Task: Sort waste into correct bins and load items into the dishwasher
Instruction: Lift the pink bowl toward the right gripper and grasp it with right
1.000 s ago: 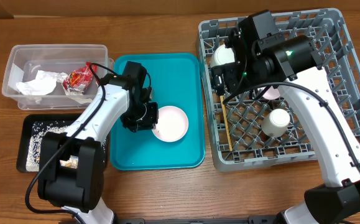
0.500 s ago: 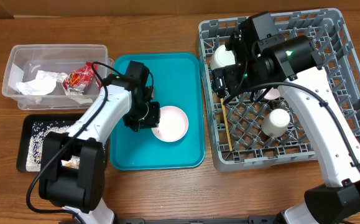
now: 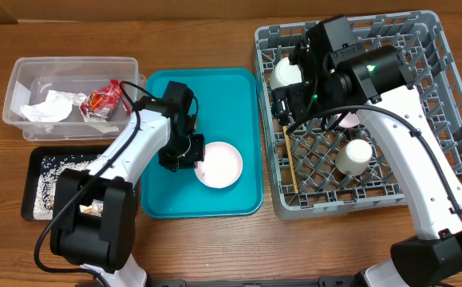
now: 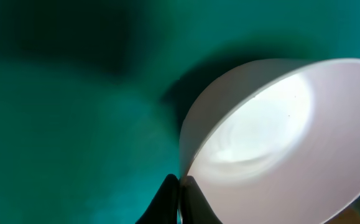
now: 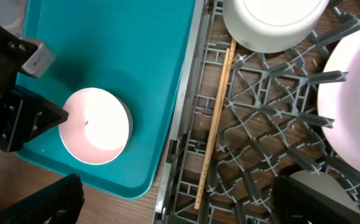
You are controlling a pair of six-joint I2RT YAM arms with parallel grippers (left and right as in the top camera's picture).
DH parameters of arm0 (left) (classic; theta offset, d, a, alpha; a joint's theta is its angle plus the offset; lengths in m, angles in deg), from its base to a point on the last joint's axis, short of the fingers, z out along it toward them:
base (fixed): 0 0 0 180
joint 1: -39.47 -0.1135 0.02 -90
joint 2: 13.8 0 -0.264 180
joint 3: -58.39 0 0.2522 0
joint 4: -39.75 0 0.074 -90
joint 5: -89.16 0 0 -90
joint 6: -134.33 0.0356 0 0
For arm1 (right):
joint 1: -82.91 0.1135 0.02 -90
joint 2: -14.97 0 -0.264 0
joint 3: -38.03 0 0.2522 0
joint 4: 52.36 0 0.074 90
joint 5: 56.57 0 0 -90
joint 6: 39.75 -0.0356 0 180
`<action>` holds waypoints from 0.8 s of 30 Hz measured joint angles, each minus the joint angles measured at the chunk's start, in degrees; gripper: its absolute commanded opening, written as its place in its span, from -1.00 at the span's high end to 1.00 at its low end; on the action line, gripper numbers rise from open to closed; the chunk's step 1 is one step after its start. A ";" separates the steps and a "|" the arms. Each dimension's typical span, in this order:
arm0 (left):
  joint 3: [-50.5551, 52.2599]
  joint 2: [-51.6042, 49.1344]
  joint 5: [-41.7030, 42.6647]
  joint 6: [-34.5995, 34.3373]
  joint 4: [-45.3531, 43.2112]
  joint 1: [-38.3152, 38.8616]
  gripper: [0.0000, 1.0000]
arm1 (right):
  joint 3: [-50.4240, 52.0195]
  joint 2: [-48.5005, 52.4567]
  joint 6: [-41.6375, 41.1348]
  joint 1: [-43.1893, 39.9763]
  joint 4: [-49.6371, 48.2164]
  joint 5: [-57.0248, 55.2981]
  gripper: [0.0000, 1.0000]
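The left pincer [image 3: 189, 151] is closed on the rim of a white bowl [image 3: 219, 163] that sits near the middle of the teal tray [image 3: 215, 88]. In the left wrist view the two dark fingertips [image 4: 166, 198] meet at the bowl's near edge with its thin wall nipped between them. The bowl seems tipped up on that side, though the close, blurred view leaves this unsure. The right pincer [image 3: 283, 102] hovers over the grey dish rack [image 3: 446, 104], above the side nearest the teal tray, with its fingers spread wide and nothing in them. Just beyond it in the rack lies another bowl [image 5: 273, 25]. A pale round plate [image 5: 354, 106] leans among the pegs beside that, and a small white cup [image 3: 355, 156] rests nearer the front. Two wooden chopsticks lie flat on the rack floor, running along the edge that faces the teal tray. On the table [image 3: 215, 247] at the far left stands the clear tub [image 3: 23, 76], which holds the crumpled napkin [image 3: 45, 108] and, touching it, the red snack wrapper [image 3: 103, 100]. The wrapper carries pale print that is too small to read. In front of the tub lies the black tray [image 3: 33, 159], with rice scraps [image 3: 51, 171] scattered over its floor.
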 measured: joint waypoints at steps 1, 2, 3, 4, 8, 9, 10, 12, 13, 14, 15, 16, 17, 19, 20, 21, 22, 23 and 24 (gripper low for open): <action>-0.87 0.00 -0.07 -0.02 1.22 -0.04 0.92 | 0.00 0.00 0.02 0.00 0.00 0.50 -1.00; -2.29 0.00 -0.24 0.00 2.67 -0.13 0.92 | 0.00 0.00 0.02 0.00 0.02 1.09 -1.00; -3.61 0.00 -0.26 0.00 3.74 -0.13 0.92 | 0.00 0.00 0.02 0.00 0.13 1.79 -1.00; -5.62 0.00 -0.24 0.00 5.16 -0.11 0.92 | 0.00 0.00 0.04 0.00 0.17 2.60 -1.00; -12.48 0.00 -0.02 0.04 9.03 -0.11 0.92 | 0.00 0.00 0.02 0.02 0.28 5.44 -1.00; -14.21 0.00 0.04 0.07 10.10 -0.11 0.92 | 0.02 0.00 -0.02 0.02 0.31 5.81 -1.00; -15.76 0.00 0.20 0.09 11.10 -0.11 0.92 | 0.20 0.00 0.00 0.07 0.04 6.14 -1.00; -18.80 0.00 0.92 0.28 12.76 -0.11 0.92 | 1.03 0.00 0.00 0.17 -0.72 6.78 -1.00; -20.15 0.00 1.36 0.31 13.31 -0.11 0.92 | 1.99 -0.02 0.00 0.31 -1.77 7.08 -0.96; -21.51 0.00 1.95 0.37 13.81 -0.09 0.92 | 2.99 -0.02 0.00 0.52 -2.62 7.39 -0.93; -22.88 0.00 2.60 0.44 14.43 -0.09 0.92 | 4.46 -0.02 0.00 0.90 -3.78 7.89 -0.90; -23.98 0.00 3.15 0.46 14.64 -0.02 0.91 | 5.92 0.00 0.00 1.33 -4.72 8.55 -0.83; -24.90 0.00 3.67 0.46 14.73 0.02 0.91 | 7.28 0.04 -0.07 1.81 -5.66 9.25 -0.72; -25.88 0.00 4.42 0.46 14.80 0.17 0.90 | 9.29 0.07 -0.15 2.80 -7.34 10.54 -0.59; -26.10 0.00 4.68 0.46 14.80 0.33 0.91 | 10.19 0.07 -0.09 3.39 -8.39 11.08 -0.54; -26.16 0.00 4.87 0.46 14.93 0.42 0.90 | 10.75 0.07 -0.11 3.76 -9.25 11.43 -0.52; -26.18 0.00 5.05 0.46 15.19 0.70 0.91 | 11.45 0.07 -0.22 4.26 -10.19 11.78 -0.50; -26.18 0.00 5.14 0.46 15.43 0.76 0.90 | 12.20 0.07 -0.20 4.72 -11.26 12.04 -0.43; -26.18 0.00 5.29 0.46 15.61 0.79 0.91 | 12.83 0.07 -0.22 5.07 -12.00 12.31 -0.35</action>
